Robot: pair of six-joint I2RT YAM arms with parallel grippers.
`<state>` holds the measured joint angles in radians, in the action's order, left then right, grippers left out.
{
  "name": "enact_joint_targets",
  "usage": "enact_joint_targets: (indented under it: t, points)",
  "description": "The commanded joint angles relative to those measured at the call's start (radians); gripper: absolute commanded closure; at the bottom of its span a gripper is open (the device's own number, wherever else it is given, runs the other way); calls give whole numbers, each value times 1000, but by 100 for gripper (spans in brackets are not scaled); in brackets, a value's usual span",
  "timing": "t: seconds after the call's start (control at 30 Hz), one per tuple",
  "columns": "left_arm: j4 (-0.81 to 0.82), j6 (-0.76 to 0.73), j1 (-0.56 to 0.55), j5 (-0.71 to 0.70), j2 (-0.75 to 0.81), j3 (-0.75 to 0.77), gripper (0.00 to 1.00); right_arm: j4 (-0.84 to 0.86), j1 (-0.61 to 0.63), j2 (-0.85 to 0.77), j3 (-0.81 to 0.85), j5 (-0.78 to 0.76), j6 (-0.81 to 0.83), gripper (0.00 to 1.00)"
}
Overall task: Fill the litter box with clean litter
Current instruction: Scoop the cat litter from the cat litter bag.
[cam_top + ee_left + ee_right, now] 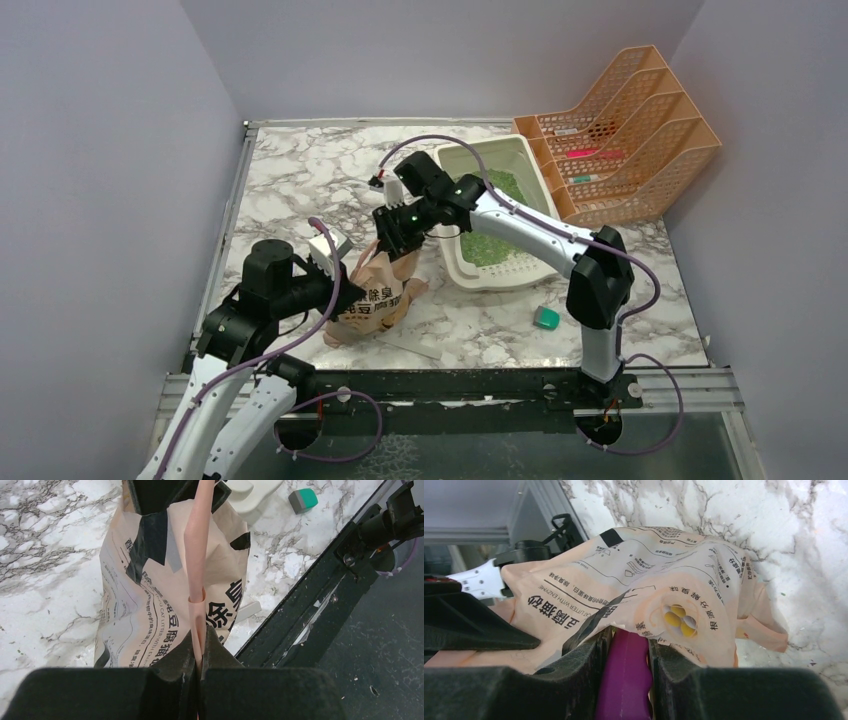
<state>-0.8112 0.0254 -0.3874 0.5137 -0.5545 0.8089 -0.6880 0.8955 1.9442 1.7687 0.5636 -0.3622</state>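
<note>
The table (300,180) has a white top with grey marble veins. In the upper right of the frame an orange mesh file rack (620,140) stands on it. Just to the left of the rack stands the cream-white litter box (495,279). Left of centre, a tan paper bag (378,300) with dark characters rests tilted on the surface. A thin pale strip (410,345) lies beside the bag. At lower right lies a small teal block (547,318), apart from the box.
</note>
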Motion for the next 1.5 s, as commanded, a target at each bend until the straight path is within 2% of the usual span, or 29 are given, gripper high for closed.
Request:
enact_joint_targets:
  t: [0.0, 0.27, 0.63, 0.93, 1.1, 1.23, 1.37, 1.47]
  points:
    - [7, 15, -1, 24, 11, -14, 100, 191, -44, -54, -103, 253, -119, 99]
    - [6, 20, -1, 20, 13, -16, 100, 585, -149, -129, -335, 565, -392, 99]
    - [9, 19, -1, 23, 20, -14, 100, 959, -262, -205, -557, 603, -695, 99]
    - [9, 21, -1, 22, 30, -14, 100, 1164, -365, -257, -723, 571, -881, 99]
    - [9, 19, -1, 27, 22, -15, 100, 1158, -408, -286, -754, 574, -876, 99]
    - [9, 19, -1, 25, 21, -15, 100, 1061, -399, -299, -743, 513, -820, 99]
    - [10, 18, -1, 30, 12, -14, 100, 1057, -355, -281, -738, 526, -819, 99]
    - [10, 17, -1, 32, 7, -14, 100, 1046, -392, -312, -747, 523, -802, 99]
